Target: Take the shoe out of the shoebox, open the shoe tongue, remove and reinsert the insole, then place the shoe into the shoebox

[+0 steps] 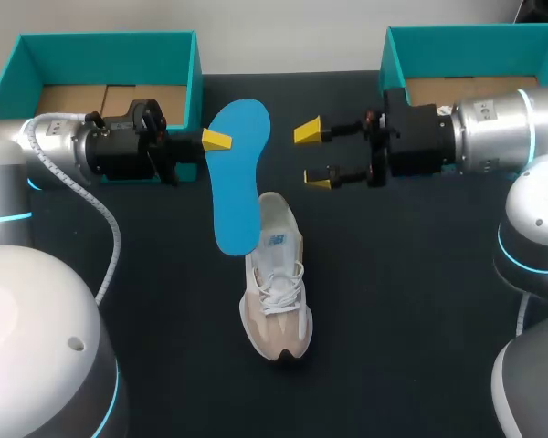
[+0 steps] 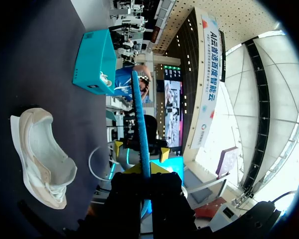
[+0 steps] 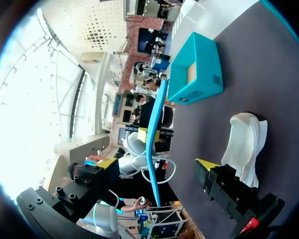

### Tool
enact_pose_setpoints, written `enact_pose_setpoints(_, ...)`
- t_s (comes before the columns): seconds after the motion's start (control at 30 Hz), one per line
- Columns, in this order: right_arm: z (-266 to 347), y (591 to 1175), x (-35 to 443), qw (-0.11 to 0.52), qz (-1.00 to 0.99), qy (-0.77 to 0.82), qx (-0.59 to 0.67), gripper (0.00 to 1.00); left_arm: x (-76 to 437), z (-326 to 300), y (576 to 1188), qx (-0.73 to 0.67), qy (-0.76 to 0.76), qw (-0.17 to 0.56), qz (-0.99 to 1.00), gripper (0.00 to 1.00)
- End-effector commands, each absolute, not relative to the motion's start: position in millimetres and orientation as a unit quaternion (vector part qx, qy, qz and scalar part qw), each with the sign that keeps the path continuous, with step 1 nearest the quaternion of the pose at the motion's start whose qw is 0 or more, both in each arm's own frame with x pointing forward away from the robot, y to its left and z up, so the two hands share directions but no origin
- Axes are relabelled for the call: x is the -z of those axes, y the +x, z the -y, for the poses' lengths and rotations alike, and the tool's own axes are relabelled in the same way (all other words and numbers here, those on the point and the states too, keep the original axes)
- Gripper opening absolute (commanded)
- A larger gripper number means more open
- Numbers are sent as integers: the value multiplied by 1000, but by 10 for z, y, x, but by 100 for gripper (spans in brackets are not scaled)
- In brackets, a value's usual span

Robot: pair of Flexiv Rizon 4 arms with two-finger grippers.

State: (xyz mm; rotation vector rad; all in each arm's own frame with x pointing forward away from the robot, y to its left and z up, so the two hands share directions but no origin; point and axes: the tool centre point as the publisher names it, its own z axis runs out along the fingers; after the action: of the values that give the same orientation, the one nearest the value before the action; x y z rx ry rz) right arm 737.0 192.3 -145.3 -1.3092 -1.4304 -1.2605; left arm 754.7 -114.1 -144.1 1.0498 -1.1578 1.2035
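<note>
Left gripper is clamping the blue insole by one edge and holding it aloft at the sneaker's 12 o'clock. The sneaker is lying mid-table, outside the shoebox at 10 o'clock. Right gripper, at the insole's 3 o'clock, is standing released and empty. Risk: the thin edge grip may be letting the insole pivot, so it could catch on the collar during reinsertion.

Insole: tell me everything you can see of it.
The insole is bright blue, thin, flat and foot-shaped, foam-like by its look. It is out of the shoe, held above the table, pinched near its wider end by the left gripper. The right gripper stands open beside it, not touching.
</note>
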Motion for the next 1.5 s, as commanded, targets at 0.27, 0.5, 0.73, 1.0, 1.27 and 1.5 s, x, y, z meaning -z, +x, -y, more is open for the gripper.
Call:
enact_pose_setpoints(0.27, -1962, 7379, 1436, 400, 566, -522, 497, 100, 1431, 1138, 7540, -508, 445, 551, 491, 0)
enact_pose_setpoints(0.5, -1962, 7379, 1436, 400, 566, -522, 497, 100, 1333, 1129, 7603, -595, 338, 467, 559, 0)
enact_pose_setpoints(0.73, -1962, 7379, 1436, 400, 566, -522, 497, 100, 1286, 1107, 7669, -659, 212, 287, 662, 0)
enact_pose_setpoints(1.0, -1962, 7379, 1436, 400, 566, -522, 497, 100, 1175, 1043, 7714, -715, 71, 113, 687, 0)
enact_pose_setpoints(1.27, -1962, 7379, 1436, 400, 566, -522, 497, 100, 1268, 1020, 7719, -716, -89, -23, 692, 0)
enact_pose_setpoints(1.5, -1962, 7379, 1436, 400, 566, -522, 497, 100, 1266, 1013, 7723, -727, -89, -22, 680, 0)
